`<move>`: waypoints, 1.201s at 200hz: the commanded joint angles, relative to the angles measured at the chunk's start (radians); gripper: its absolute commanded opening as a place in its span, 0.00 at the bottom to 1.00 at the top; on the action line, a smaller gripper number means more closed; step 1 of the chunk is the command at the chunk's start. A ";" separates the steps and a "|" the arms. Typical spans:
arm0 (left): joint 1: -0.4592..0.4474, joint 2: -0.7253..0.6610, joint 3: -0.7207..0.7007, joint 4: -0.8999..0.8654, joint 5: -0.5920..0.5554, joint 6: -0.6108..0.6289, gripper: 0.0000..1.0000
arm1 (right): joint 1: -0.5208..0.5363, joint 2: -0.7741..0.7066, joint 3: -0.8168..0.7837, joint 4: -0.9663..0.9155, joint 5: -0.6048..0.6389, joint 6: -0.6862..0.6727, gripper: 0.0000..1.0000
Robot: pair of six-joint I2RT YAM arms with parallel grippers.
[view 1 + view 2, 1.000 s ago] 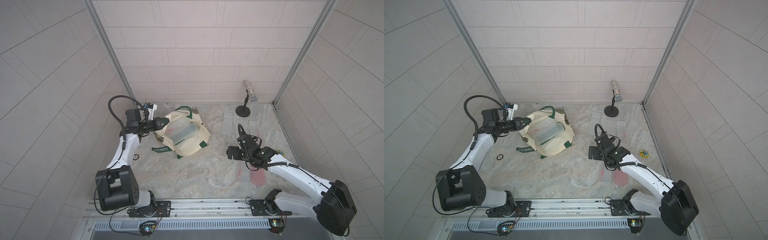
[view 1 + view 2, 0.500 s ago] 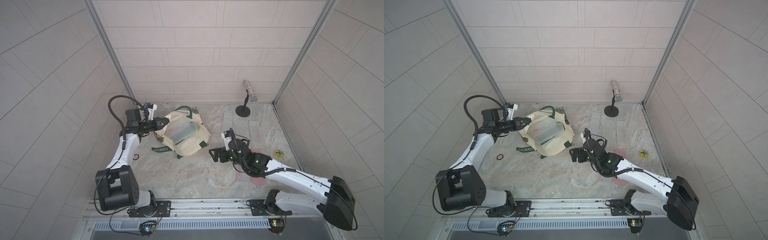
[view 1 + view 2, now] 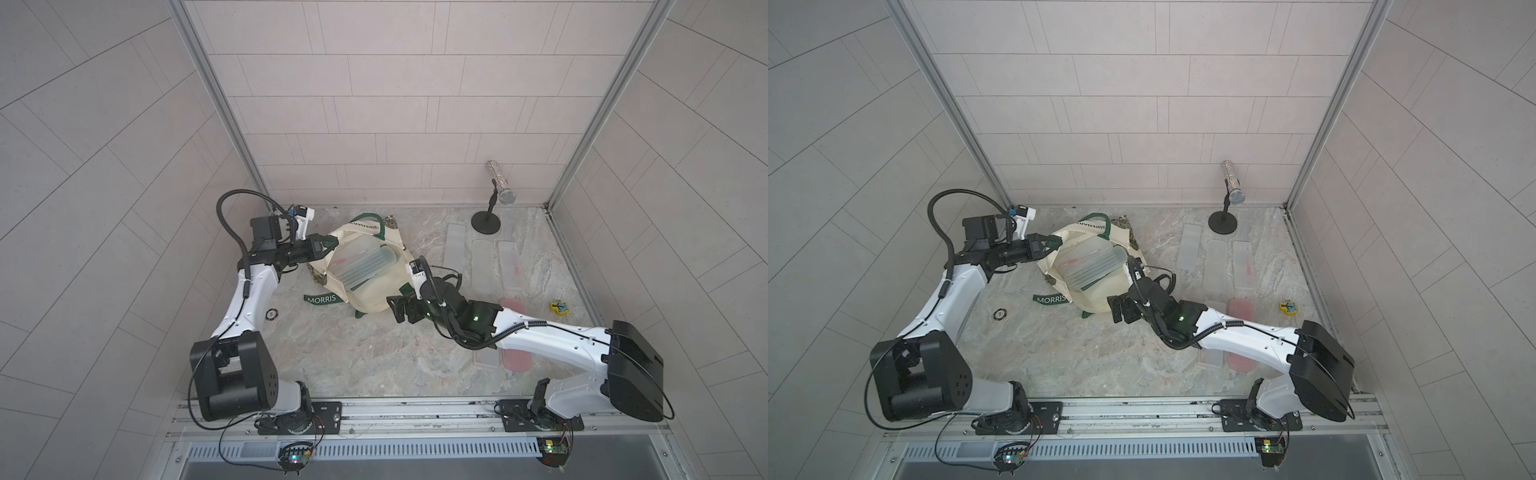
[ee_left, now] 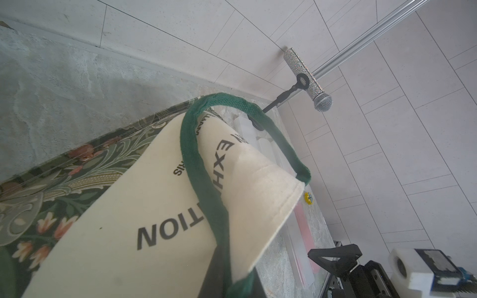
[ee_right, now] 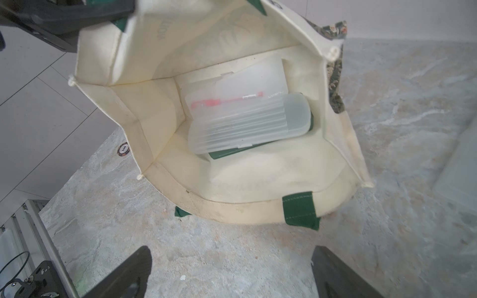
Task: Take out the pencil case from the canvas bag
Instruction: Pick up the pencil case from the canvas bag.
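Several pencil cases (image 5: 245, 121) inside the canvas bag (image 5: 245, 209).

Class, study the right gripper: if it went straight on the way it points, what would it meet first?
Probably the near lip of the canvas bag, just ahead of the open right gripper; if it clears that, the clear pencil case inside. Height is hard to judge.
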 commanded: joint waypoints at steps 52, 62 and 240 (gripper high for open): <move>0.005 0.025 0.067 -0.059 0.024 0.053 0.12 | 0.049 0.219 0.149 0.096 -0.001 -0.137 0.99; 0.005 0.029 0.074 -0.080 0.019 0.075 0.11 | 0.049 0.250 0.174 0.101 -0.003 -0.141 1.00; 0.006 -0.007 0.039 -0.063 0.067 0.121 0.00 | -0.031 0.564 0.264 0.399 0.069 0.483 0.95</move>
